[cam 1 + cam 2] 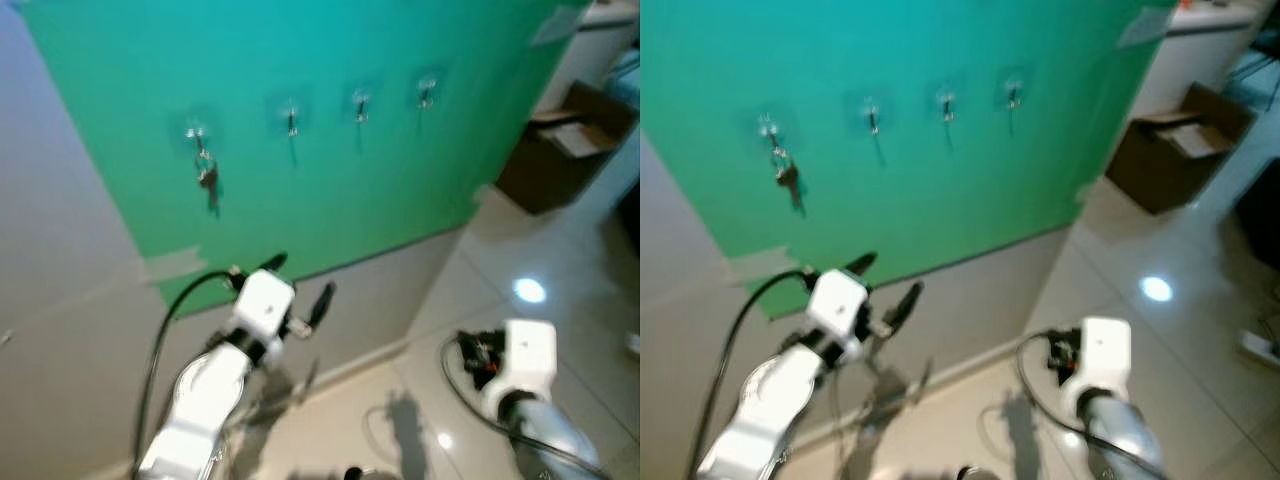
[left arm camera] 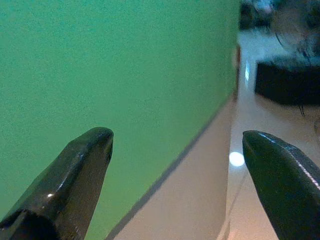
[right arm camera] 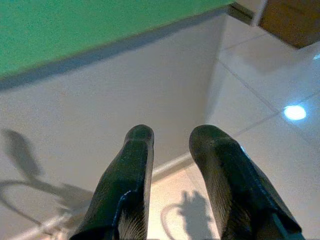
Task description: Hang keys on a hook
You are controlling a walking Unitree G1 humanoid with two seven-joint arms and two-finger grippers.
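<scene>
Facing me is a wall (image 1: 60,330) with a big green panel (image 1: 300,60) on its upper part, grey below, and a glossy tiled floor (image 1: 560,260) running off to my right. A brown cardboard box (image 1: 560,145) stands on that floor past the panel's right edge. I count four small hooks (image 1: 291,118) in a row on the green. The keys (image 1: 207,175) hang from the leftmost hook (image 1: 195,135), dangling against the panel. My left gripper (image 1: 300,280) is raised below the panel, apart from the keys, its fingers (image 2: 75,180) spread wide with nothing between them. My right gripper (image 3: 170,135) sits low over the floor, fingers only slightly parted, holding nothing.
</scene>
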